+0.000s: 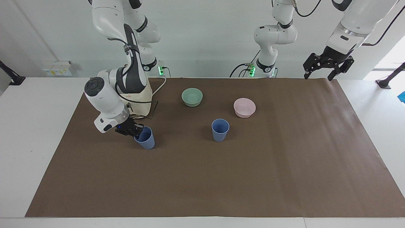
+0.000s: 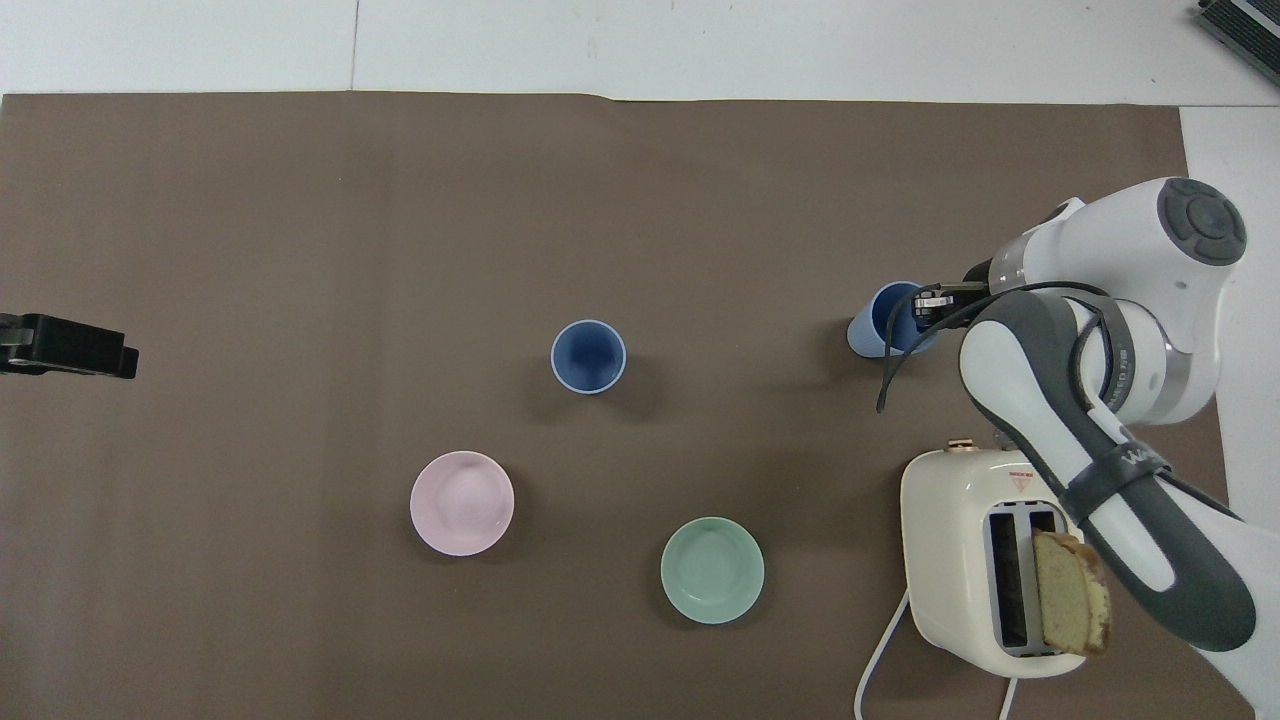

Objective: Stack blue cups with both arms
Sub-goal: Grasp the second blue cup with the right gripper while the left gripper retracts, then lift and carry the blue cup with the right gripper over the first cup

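Nearest the robots, the toaster [image 2: 985, 560] stands untouched. The right gripper [image 1: 134, 130] pinches the rim of one blue cup [image 1: 145, 138], now tilted, jaws closed on its wall. The second blue cup [image 1: 220, 129] waits mid-mat, unstacked. The left gripper [image 1: 328, 63] hangs high, open, empty, still drawing back.
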Robot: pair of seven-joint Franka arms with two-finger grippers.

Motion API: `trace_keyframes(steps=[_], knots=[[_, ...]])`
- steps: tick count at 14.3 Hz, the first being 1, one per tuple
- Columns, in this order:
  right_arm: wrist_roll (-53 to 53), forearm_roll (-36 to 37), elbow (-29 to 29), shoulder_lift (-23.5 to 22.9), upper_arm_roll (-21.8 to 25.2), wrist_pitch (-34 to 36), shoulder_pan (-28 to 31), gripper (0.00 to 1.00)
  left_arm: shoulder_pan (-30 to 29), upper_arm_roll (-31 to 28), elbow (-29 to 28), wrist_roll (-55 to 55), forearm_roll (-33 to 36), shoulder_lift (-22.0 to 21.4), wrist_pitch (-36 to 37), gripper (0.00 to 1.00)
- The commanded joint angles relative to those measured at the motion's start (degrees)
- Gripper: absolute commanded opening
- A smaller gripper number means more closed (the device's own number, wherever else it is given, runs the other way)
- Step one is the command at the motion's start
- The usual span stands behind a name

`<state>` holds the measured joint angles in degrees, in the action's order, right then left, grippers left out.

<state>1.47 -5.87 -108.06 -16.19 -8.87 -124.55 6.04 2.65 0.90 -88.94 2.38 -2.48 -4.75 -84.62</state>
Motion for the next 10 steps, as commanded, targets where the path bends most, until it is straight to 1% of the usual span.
trace_keyframes(steps=[1, 2, 4, 6, 8, 10], knots=[[-0.6, -0.8, 0.7, 0.6, -0.2, 0.4, -0.5, 0.0, -0.5, 0.1, 1.0, 0.4, 0.6, 0.0, 1.6, 1.0], [-0.5, -0.8, 2.1, 0.7, -0.2, 1.9, -0.7, 0.0, -0.6, 0.2, 0.9, 0.4, 0.6, -0.4, 1.5, 1.0], [0.3, -0.8, 6.5, 1.0, -0.3, 7.1, -0.8, 0.0, -0.6, 0.3, 0.5, 0.3, 0.6, -0.7, 1.4, 1.0], [3.4, -0.8, 10.7, 1.3, -0.4, 10.6, -2.4, 0.0, -0.6, 0.3, 0.4, 0.4, 0.6, -1.0, 1.4, 1.0], [8.4, 0.2, 13.5, 1.3, -0.2, 11.3, -6.3, 0.0, -0.6, 0.4, 0.4, 0.4, 0.6, -1.0, 1.3, 1.0], [15.7, 1.9, 16.5, 1.1, -0.4, 11.4, -9.0, 0.0, -0.5, 0.5, 0.5, 0.5, 0.6, -1.0, 1.4, 1.0]])
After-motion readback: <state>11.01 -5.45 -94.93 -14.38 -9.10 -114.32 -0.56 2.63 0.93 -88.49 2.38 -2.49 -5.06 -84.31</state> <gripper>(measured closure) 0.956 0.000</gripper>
